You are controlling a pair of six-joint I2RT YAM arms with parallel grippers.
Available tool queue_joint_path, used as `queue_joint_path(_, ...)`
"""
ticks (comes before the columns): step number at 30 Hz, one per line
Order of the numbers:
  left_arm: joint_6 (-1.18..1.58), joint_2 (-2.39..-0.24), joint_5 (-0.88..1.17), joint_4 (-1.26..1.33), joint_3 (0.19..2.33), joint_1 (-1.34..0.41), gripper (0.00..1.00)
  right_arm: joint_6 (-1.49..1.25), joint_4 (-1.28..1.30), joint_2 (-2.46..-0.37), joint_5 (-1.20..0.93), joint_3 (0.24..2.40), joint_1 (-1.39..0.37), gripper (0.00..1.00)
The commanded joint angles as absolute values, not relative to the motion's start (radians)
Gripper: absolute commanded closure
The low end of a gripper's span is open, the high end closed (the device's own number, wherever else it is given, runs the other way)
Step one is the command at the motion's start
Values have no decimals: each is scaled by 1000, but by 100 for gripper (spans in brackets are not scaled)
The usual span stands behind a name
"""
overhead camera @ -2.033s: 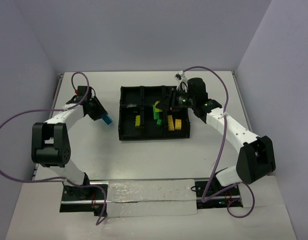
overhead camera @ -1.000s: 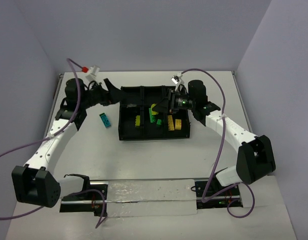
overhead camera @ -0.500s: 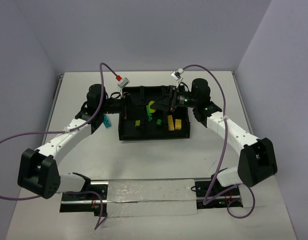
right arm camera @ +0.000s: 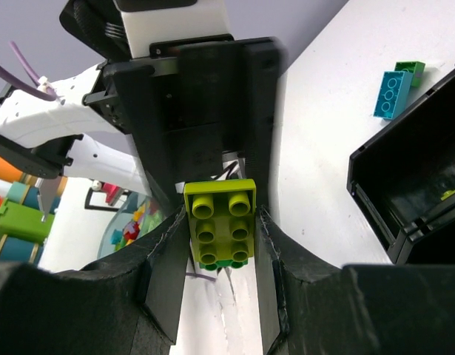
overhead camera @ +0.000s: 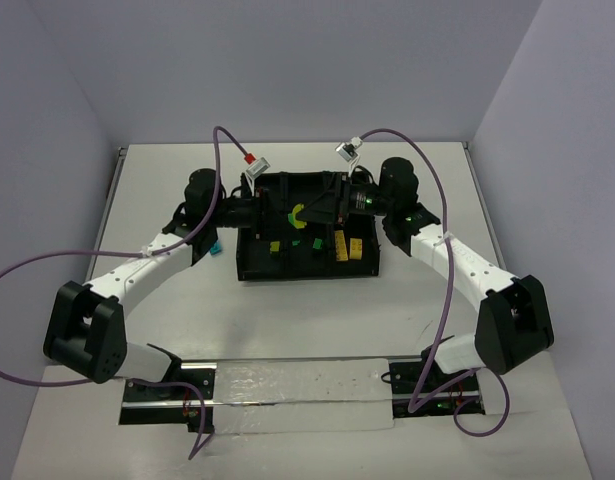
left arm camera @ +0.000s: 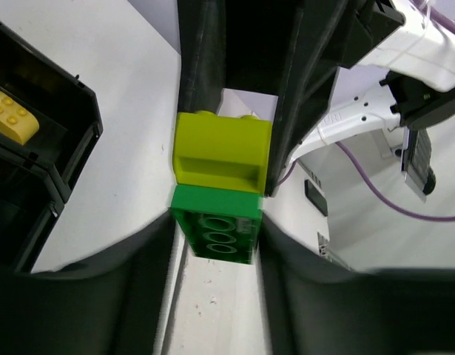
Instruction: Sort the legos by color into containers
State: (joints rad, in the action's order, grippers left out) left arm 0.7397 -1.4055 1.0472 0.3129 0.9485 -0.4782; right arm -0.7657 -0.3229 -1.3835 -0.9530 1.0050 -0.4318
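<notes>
Two near tray (overhead camera: pixel 307 273) compartments hold yellow legos (overhead camera: pixel 352 248).

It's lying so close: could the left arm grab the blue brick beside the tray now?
Probably not yet: the left tool is shut on the green-and-lime cluster shared with the right tool; the blue brick lies unobstructed.

On my remote feed: a flat white tabletop (overhead camera: pixel 317 320), pale lilac walls (overhead camera: pixel 287 70) on three sides, and a glossy translucent strip (overhead camera: pixel 307 385) lying along its near edge.
</notes>
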Motion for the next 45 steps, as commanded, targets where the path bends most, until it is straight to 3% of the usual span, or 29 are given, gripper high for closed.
queue_joint_path(1,745,-1396,1071,390,973,-483,68,-768,-381,-1380,-972,1028,-442,100)
queue_joint_path(4,733,-1389,1068,370,978,-482,97,-764,-377,-1373,-962,1018,-433,100)
queue_joint_path(5,719,-1386,1067,355,980,-482,100,-765,-383,-1370,-958,1011,-424,100)
queue_joint_path(12,684,-1336,1058,315,933,-436,100,-928,-606,-1335,-1055,892,-271,100)
queue_joint_path(17,764,-1347,1061,406,902,-387,100,-856,-502,-1309,-1061,877,-215,100)
queue_joint_path(22,720,-1463,915,232,1005,-413,100,-646,-73,-1277,-775,947,-210,100)
queue_joint_path(27,692,-1579,663,53,1107,-478,99,-606,27,-1187,-562,935,-202,100)
queue_joint_path(30,699,-1616,594,29,1126,-489,88,-598,51,-1137,-493,924,-197,100)
queue_joint_path(35,693,-1661,549,5,1156,-505,51,-576,94,-1092,-443,946,-189,100)
queue_joint_path(37,692,-1669,545,3,1165,-506,31,-573,105,-1089,-447,951,-191,100)
queue_joint_path(42,685,-1657,539,-37,1186,-506,11,-569,109,-1103,-472,961,-192,100)
queue_joint_path(45,655,-1614,478,-107,1212,-505,13,-560,113,-1122,-481,969,-204,100)
